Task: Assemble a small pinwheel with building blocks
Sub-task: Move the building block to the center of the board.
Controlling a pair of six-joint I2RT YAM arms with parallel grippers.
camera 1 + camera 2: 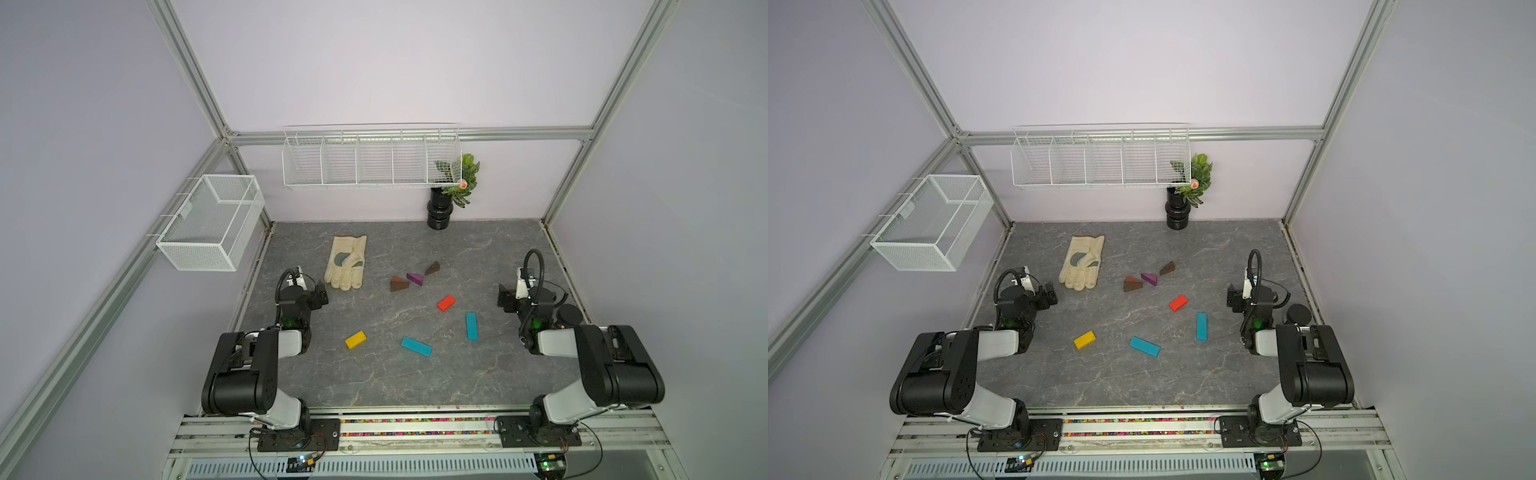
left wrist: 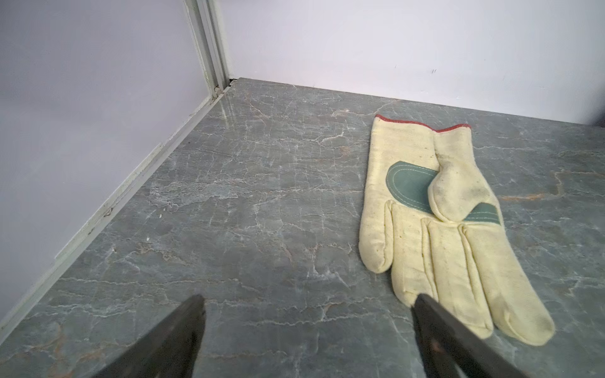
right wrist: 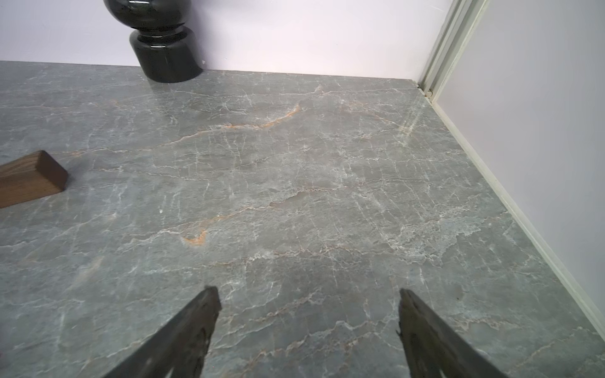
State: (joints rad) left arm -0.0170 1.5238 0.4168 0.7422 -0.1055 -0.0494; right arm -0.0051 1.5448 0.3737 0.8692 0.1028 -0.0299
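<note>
Blocks (image 1: 416, 347) lie loose and unassembled on the bench (image 1: 374, 386): brown and purple wedges (image 1: 414, 278) near the glove (image 1: 346, 262); red, yellow and 2 teal pieces (image 1: 471, 326) farther forward. Left end effector (image 2: 307, 297) and right end effector (image 3: 308, 290) both gape wide, holding nothing.

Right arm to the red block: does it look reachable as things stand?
Probably yes. The right gripper is open and empty, the red block lies flat with bare table between them, and the nearest teal bar sits off that line.
</note>
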